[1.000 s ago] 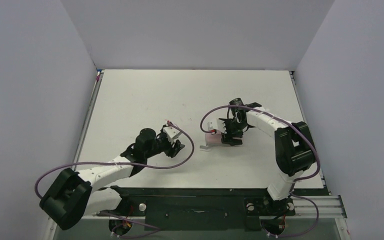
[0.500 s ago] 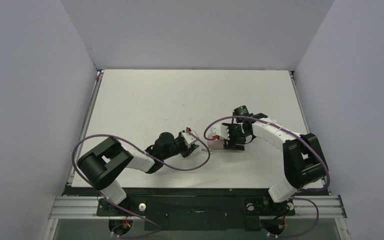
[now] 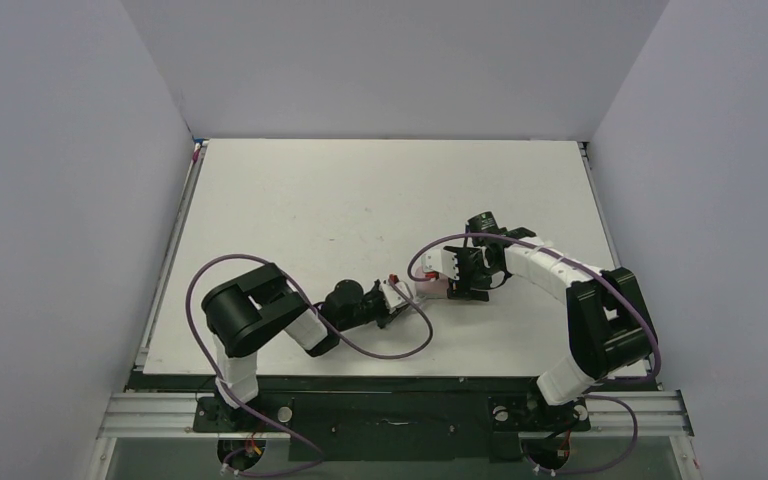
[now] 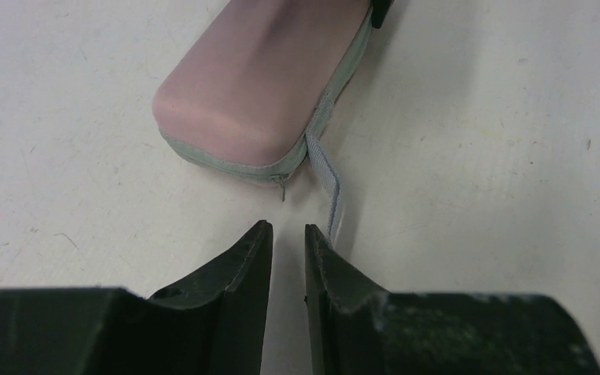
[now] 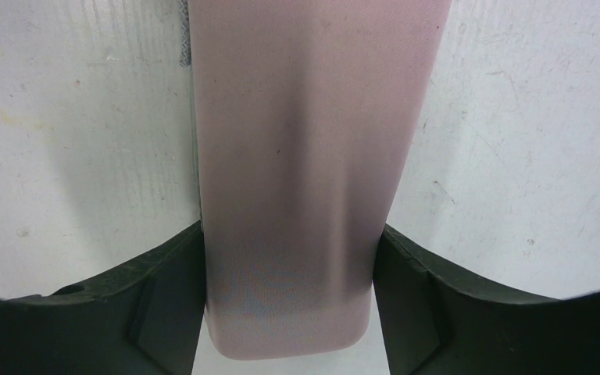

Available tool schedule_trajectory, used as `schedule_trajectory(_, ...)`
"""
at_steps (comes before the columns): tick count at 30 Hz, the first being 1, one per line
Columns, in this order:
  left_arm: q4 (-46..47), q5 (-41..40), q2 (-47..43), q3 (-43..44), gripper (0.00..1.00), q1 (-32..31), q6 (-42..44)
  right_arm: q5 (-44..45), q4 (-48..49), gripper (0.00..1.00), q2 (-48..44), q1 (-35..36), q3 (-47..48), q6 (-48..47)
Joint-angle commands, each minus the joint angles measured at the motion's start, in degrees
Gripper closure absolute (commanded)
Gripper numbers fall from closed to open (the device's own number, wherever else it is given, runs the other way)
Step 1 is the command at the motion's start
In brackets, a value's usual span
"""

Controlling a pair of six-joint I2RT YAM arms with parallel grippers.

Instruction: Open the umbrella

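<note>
No umbrella shows in any view. An oval pinkish-grey hard case (image 3: 428,285) lies on the white table between the two arms. My right gripper (image 3: 452,283) is shut on the case's right end; in the right wrist view its fingers (image 5: 168,281) press both sides of the case (image 5: 305,141). My left gripper (image 4: 287,228) is low over the table, its jaws a narrow gap apart and empty. It sits just short of the case's near end (image 4: 258,86), where a small zipper pull (image 4: 283,187) and a grey strap (image 4: 326,168) hang.
The white table (image 3: 360,200) is walled by grey panels at the back and both sides. Purple cables (image 3: 400,345) loop beside both arms. A black rail (image 3: 380,395) runs along the near edge.
My left arm has reached right across the table, bringing its gripper up to the case's left end. My right gripper stays on the case, which shifted slightly.
</note>
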Motion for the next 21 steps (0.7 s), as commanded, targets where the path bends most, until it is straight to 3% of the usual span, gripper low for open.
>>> schedule_trajectory(1, 7.5, 0.0, 1.8, 2.6, 0.81, -1.3, -0.9, -0.6, 1.0, 0.62, -2.3, 0.6, -0.5, 0.2)
schedule_trajectory(21, 11.2, -14.3, 8.4, 6.2, 0.78, -4.4, -3.0, -2.7, -2.3, 0.62, -2.7, 0.5, -0.4, -0.6)
